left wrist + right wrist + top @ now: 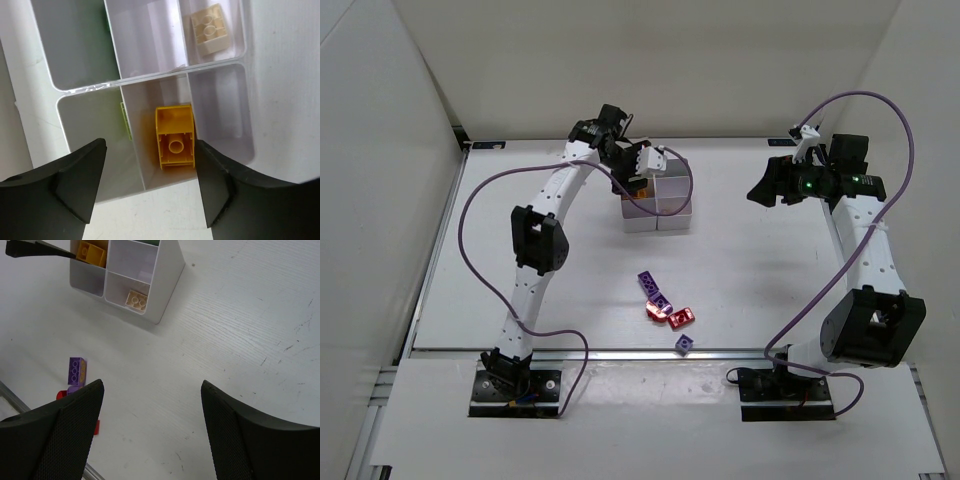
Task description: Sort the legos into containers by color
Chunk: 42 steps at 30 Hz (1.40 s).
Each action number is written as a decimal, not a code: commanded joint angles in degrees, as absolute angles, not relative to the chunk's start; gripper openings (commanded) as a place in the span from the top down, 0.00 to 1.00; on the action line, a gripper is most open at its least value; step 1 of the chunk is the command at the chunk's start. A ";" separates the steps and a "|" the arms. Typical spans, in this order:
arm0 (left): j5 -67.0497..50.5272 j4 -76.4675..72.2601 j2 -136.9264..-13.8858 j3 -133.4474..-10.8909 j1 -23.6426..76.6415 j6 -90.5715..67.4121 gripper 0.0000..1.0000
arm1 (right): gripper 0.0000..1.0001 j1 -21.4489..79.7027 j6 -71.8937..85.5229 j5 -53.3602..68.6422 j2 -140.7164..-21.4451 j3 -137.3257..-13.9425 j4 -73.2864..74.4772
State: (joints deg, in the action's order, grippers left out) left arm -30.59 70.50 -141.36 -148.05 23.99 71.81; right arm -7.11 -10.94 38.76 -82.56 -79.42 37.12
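Observation:
The white containers point(665, 216) stand at the back centre. My left gripper point(641, 162) hangs open and empty just above them. In the left wrist view its jaws point(150, 150) stand apart over the bins point(150, 76). An orange brick point(175, 136) lies upside down in the bin below, not held. A tan brick point(210, 28) lies in another bin, and a yellow-green sliver point(125, 120) shows in the neighbouring one. Loose legos lie near the front: purple point(647, 283), purple point(662, 299), red point(681, 317) and a lone purple point(685, 345). My right gripper point(758, 190) is open and empty, raised at the right.
The right wrist view shows its open gripper point(152, 385) over bare table, the containers point(165, 285) at top left with the orange point(91, 252) and tan point(136, 299) bricks, and a purple brick point(77, 370). A metal rail runs along the table's front edge point(620, 352).

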 commanded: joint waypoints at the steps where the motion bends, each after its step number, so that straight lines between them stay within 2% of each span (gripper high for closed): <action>1: -30.50 67.42 -139.92 -147.39 23.73 69.36 0.17 | 0.18 -7.12 -11.69 39.20 -82.44 -81.83 36.04; 13: -40.34 55.29 -126.50 -147.74 22.94 53.19 0.21 | 0.19 -6.51 -12.92 41.04 -81.21 -79.54 36.30; 16: -37.72 49.76 -121.83 -147.57 21.80 42.66 0.21 | 0.20 -1.78 -15.73 37.19 -81.04 -79.28 38.23; 20: -27.53 45.79 -115.77 -145.12 17.68 21.68 0.21 | 0.21 15.67 -20.81 28.58 -81.47 -78.05 40.69; 23: -22.69 45.70 -108.65 -134.59 12.84 14.34 0.18 | 0.21 27.83 -23.73 24.80 -82.79 -76.64 40.70; 27: -15.58 45.44 -99.25 -118.16 7.66 9.41 0.01 | 0.22 34.53 -17.71 23.73 -89.09 -76.02 38.77; 33: -3.80 37.20 -82.81 -93.83 4.83 2.92 0.00 | 0.28 36.99 -0.29 19.62 -96.67 -76.12 33.24; 37: 7.27 36.30 -74.99 -85.88 4.75 -1.84 0.01 | 0.30 39.20 8.94 9.88 -101.41 -75.24 32.08; 42: 6.07 36.39 -69.35 -79.90 4.04 -1.06 0.01 | 0.30 41.56 12.83 4.93 -104.67 -77.42 33.04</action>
